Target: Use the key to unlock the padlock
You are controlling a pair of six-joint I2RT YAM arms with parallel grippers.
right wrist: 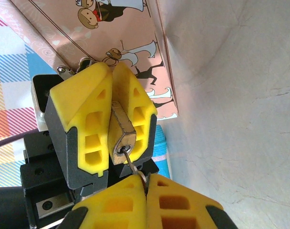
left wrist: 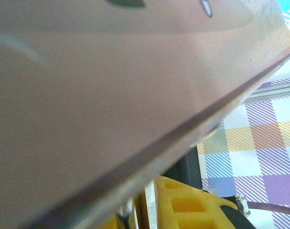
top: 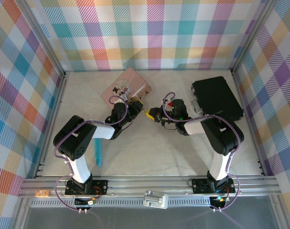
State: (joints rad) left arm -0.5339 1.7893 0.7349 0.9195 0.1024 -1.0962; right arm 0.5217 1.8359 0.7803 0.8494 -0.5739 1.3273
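The brass padlock (right wrist: 120,136) is clamped between the yellow fingers of my left gripper (right wrist: 114,93), keyhole end facing the right wrist camera. The thin silver key (right wrist: 131,165) sticks into the keyhole, and its head is pinched by my right gripper (right wrist: 146,184), which is shut on it. From above, the left gripper (top: 138,104) and the right gripper (top: 151,114) meet tip to tip at mid-table, just in front of the pink tin (top: 126,88). One yellow finger (left wrist: 192,205) shows under the tin's edge in the left wrist view.
The pink tin (left wrist: 111,95) lies right beside the left gripper, and its printed side (right wrist: 135,47) rises behind the padlock. A black case (top: 216,98) sits at the right. The long light-blue stick (top: 98,152) lies left of centre. A small red-and-green patch shows on the right wrist.
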